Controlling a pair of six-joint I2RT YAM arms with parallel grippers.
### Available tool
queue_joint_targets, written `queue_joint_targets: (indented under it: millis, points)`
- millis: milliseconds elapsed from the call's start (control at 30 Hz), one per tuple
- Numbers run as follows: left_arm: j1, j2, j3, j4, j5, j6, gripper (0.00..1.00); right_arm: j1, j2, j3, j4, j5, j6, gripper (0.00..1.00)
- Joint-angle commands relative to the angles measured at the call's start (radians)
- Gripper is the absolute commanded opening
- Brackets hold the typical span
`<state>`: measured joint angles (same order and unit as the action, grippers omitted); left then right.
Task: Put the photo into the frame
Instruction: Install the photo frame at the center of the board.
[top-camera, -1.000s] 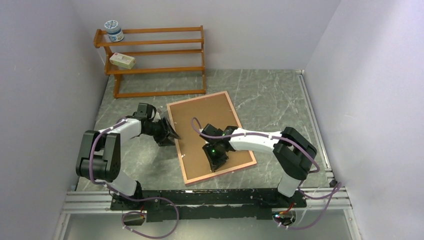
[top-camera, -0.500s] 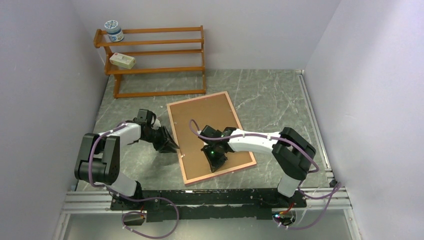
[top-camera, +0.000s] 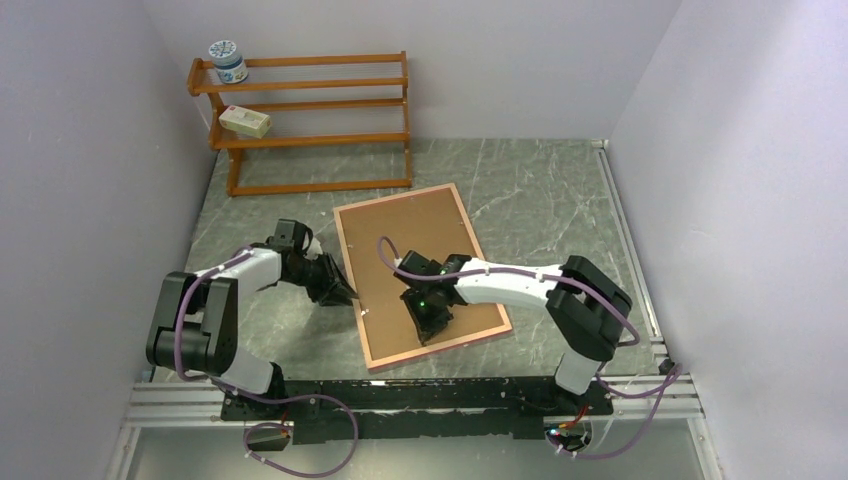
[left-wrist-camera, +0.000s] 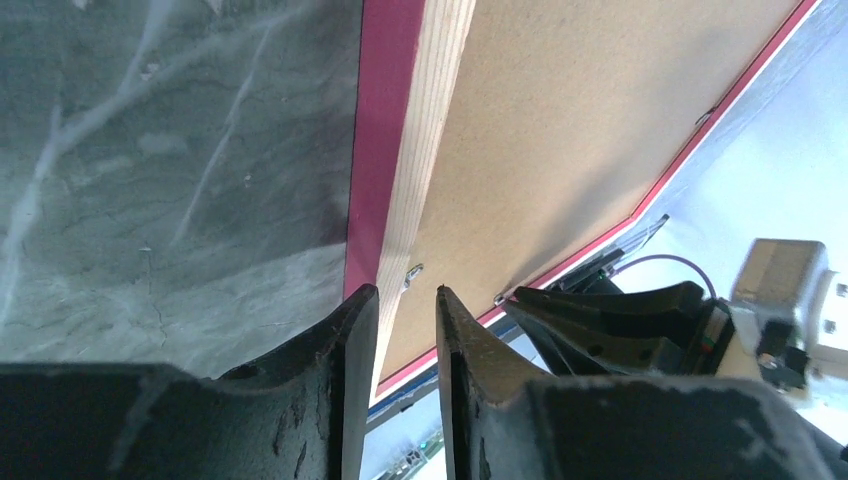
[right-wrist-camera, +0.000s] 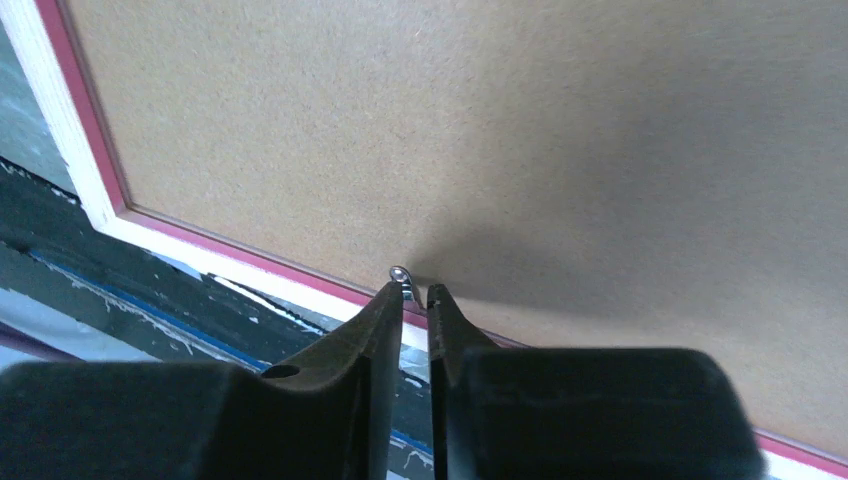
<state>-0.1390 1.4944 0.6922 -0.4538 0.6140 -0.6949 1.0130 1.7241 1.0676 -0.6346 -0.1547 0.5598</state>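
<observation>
The frame (top-camera: 440, 346) lies face down on the marble table, its pink rim around a brown hardboard backing (top-camera: 410, 235). The photo is hidden. My left gripper (top-camera: 345, 297) is low at the frame's left edge. In the left wrist view its fingers (left-wrist-camera: 407, 290) stand a narrow gap apart, open, just short of a small metal tab (left-wrist-camera: 412, 272) on the pale wooden edge. My right gripper (top-camera: 426, 336) is over the backing near the frame's near edge. Its fingers (right-wrist-camera: 417, 288) are a thin slit apart, with a metal tab (right-wrist-camera: 402, 275) at the left fingertip.
A wooden slatted rack (top-camera: 310, 120) stands at the back left, holding a jar (top-camera: 228, 60) and a small white box (top-camera: 245, 121). White walls close in both sides. A metal rail (top-camera: 400, 395) runs along the near edge by the arm bases.
My left gripper has slid toward the near end along the frame's left edge and its fingers have narrowed. The right gripper has shifted slightly left over the backing.
</observation>
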Motion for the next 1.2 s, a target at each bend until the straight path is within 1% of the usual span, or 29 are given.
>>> queue_joint_targets:
  millis: [0, 67, 167, 367, 567, 633, 733, 900, 1167]
  points:
    - [-0.004, -0.036, 0.029, 0.014, -0.021, 0.002, 0.33, -0.001, -0.086, 0.052, -0.006, 0.128, 0.064, 0.22]
    - [-0.004, -0.039, 0.027, 0.024, -0.022, -0.001, 0.33, -0.005, -0.094, 0.054, -0.016, 0.151, 0.084, 0.27]
    - [-0.004, -0.035, 0.024, 0.040, -0.014, -0.003, 0.33, -0.004, -0.086, 0.047, -0.017, 0.148, 0.083, 0.32]
    - [-0.004, -0.007, 0.022, 0.053, 0.014, 0.003, 0.30, 0.004, -0.070, 0.017, 0.013, 0.049, 0.053, 0.38]
    - [-0.004, 0.014, 0.013, 0.072, 0.040, -0.004, 0.26, 0.019, -0.029, 0.008, 0.029, -0.035, 0.034, 0.37]
    - [-0.004, 0.019, 0.014, 0.057, 0.022, -0.002, 0.25, 0.025, -0.015, 0.011, 0.027, -0.037, 0.035, 0.37]
    - [-0.004, 0.020, 0.015, 0.047, 0.003, 0.005, 0.25, 0.026, -0.004, 0.004, 0.032, -0.035, 0.043, 0.38]
    - [-0.004, 0.025, 0.009, 0.067, 0.021, -0.002, 0.25, 0.029, 0.008, -0.002, 0.038, -0.038, 0.045, 0.40]
    - [-0.004, 0.033, 0.001, 0.099, 0.054, -0.020, 0.25, 0.031, 0.016, -0.019, 0.068, -0.105, 0.045, 0.39]
